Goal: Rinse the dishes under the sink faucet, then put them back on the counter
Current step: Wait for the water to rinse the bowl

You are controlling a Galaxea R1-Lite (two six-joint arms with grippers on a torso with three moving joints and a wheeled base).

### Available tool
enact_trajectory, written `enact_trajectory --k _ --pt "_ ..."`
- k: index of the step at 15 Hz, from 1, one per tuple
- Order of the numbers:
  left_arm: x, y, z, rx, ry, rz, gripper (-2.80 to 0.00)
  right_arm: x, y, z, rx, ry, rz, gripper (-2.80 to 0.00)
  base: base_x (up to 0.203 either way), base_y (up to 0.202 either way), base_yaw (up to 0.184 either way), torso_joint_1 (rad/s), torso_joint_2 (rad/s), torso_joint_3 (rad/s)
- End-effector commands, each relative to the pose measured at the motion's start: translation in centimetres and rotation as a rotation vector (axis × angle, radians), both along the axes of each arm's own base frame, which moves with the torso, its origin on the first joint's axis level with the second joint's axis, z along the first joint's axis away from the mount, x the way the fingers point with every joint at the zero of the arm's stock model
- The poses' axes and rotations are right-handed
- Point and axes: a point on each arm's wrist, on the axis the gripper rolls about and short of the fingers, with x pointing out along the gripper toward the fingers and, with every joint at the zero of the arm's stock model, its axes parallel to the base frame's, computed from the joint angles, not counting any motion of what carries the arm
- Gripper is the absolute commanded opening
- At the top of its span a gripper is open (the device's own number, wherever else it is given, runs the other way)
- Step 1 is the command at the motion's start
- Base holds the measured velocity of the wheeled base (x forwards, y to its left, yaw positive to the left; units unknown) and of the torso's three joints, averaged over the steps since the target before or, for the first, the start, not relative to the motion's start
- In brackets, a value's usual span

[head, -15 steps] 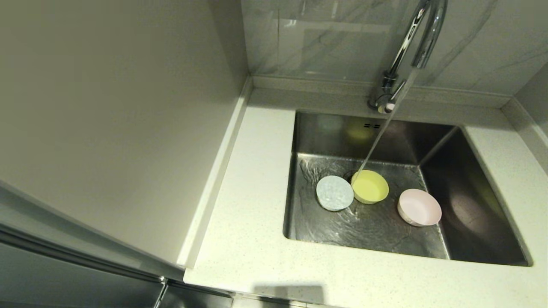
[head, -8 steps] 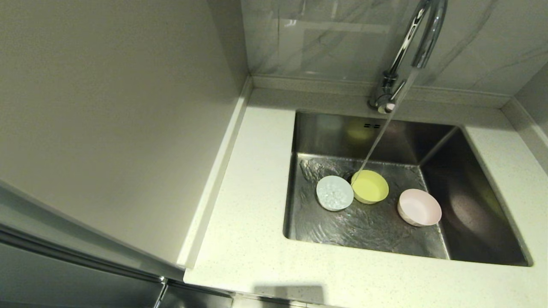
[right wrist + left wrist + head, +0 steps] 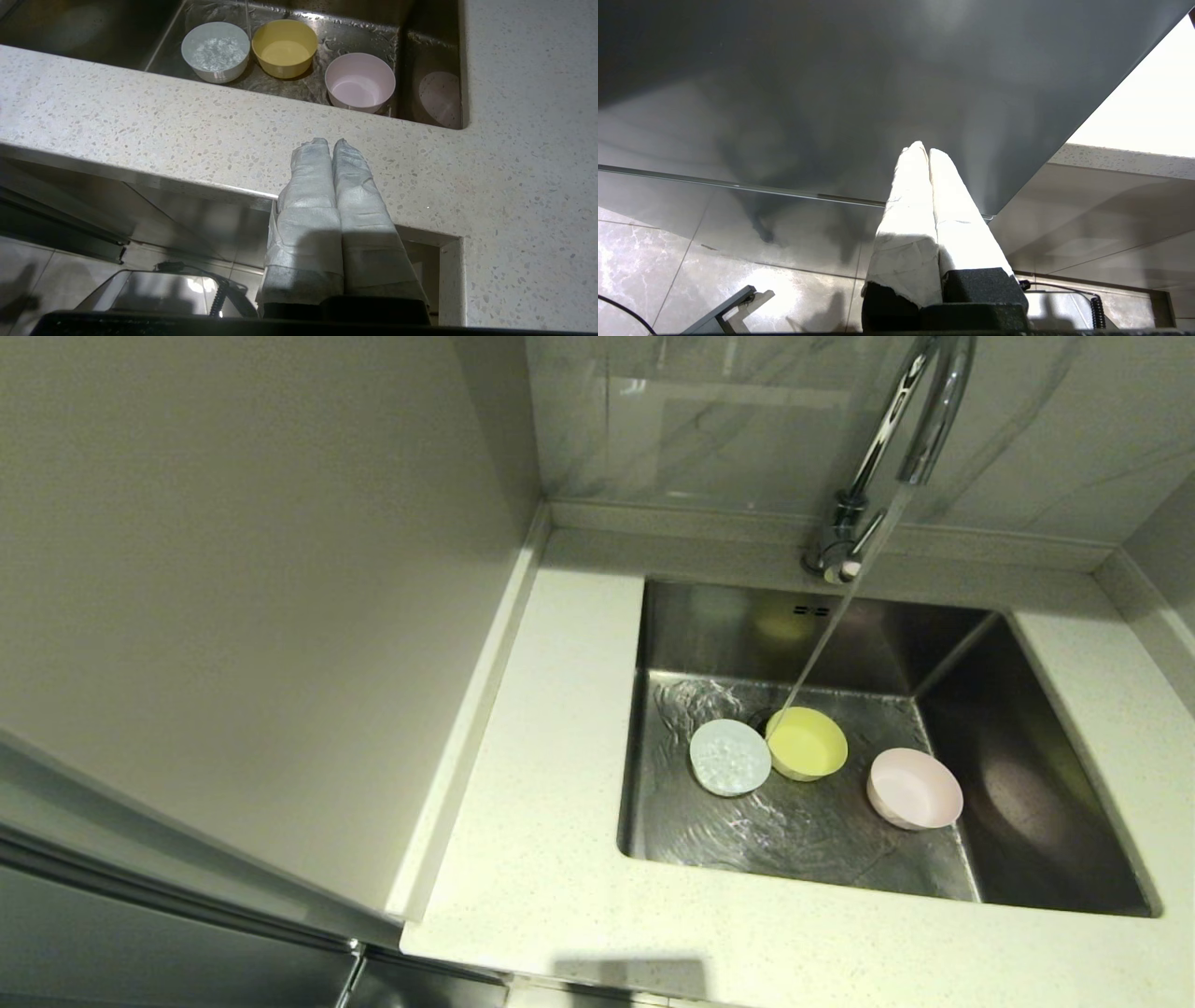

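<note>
Three small bowls stand on the floor of the steel sink (image 3: 1046,859): a white bowl (image 3: 730,757) (image 3: 215,51), a yellow-green bowl (image 3: 807,743) (image 3: 284,47) touching it, and a pale pink bowl (image 3: 915,789) (image 3: 360,81) apart on the right. The chrome faucet (image 3: 920,420) runs a thin stream of water (image 3: 826,639) that lands at the yellow-green bowl's left rim. My right gripper (image 3: 326,142) is shut and empty, hovering over the counter's (image 3: 560,859) front edge, short of the sink. My left gripper (image 3: 923,148) is shut and empty, low beside a grey cabinet panel (image 3: 831,93).
A tall grey cabinet side (image 3: 233,569) walls off the counter's left. Marble-look tiles (image 3: 709,420) rise behind the sink. Speckled counter strips run left (image 3: 551,728), front and right (image 3: 1120,728) of the basin. Neither arm shows in the head view.
The water keeps running and its ripples on the sink floor shift. The bowls and arms have not visibly moved.
</note>
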Motion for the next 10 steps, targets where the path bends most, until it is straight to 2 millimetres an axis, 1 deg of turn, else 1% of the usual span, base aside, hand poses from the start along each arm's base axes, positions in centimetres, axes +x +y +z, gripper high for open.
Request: enact_trajectory --k 1,7,10 --pt "-0.01 0.0 0.0 -0.001 -0.002 0.0 -2.8 0.0 0.01 0.01 -0.008 0.002 0.003 -2.8 0.0 0.0 0.0 0.0 0.0 0.0" --pt "-0.01 0.0 0.0 -0.001 -0.002 0.0 -2.8 0.01 0.02 -0.02 -0.043 0.006 0.008 -2.8 0.0 0.0 0.0 0.0 0.0 0.0" --pt "-0.01 0.0 0.0 -0.001 -0.002 0.0 -2.8 0.5 0.01 0.13 -0.074 0.082 0.009 -2.8 0.0 0.0 0.0 0.0 0.0 0.0"
